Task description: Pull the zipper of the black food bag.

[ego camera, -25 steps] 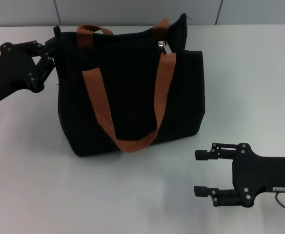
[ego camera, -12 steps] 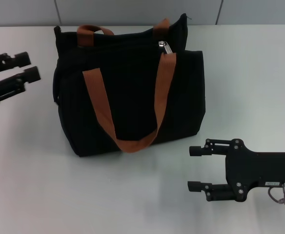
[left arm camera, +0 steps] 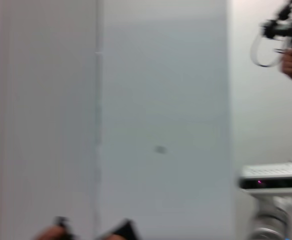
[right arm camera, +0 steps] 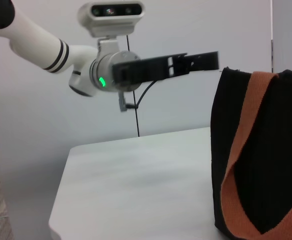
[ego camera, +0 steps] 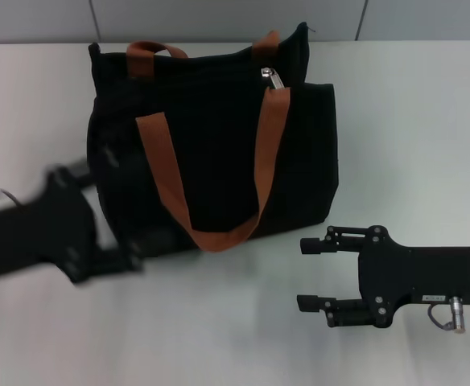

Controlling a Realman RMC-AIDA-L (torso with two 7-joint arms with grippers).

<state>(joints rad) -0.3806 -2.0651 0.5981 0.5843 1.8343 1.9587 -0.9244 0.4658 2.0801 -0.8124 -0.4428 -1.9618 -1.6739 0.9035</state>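
A black bag stands upright on a white table, one of its two orange-brown straps draped down the side facing the robot. The zipper, a small silver tab, sits on the bag's top edge near its right end, just above where one strap crosses the rim. The right gripper is low over the table, in front of the bag's right lower corner and apart from it, its fingers spread wide and holding nothing. The left gripper is a blurred dark shape against the bag's left lower corner; its fingers are open. In the right wrist view the bag's side and a strap show beside the left arm
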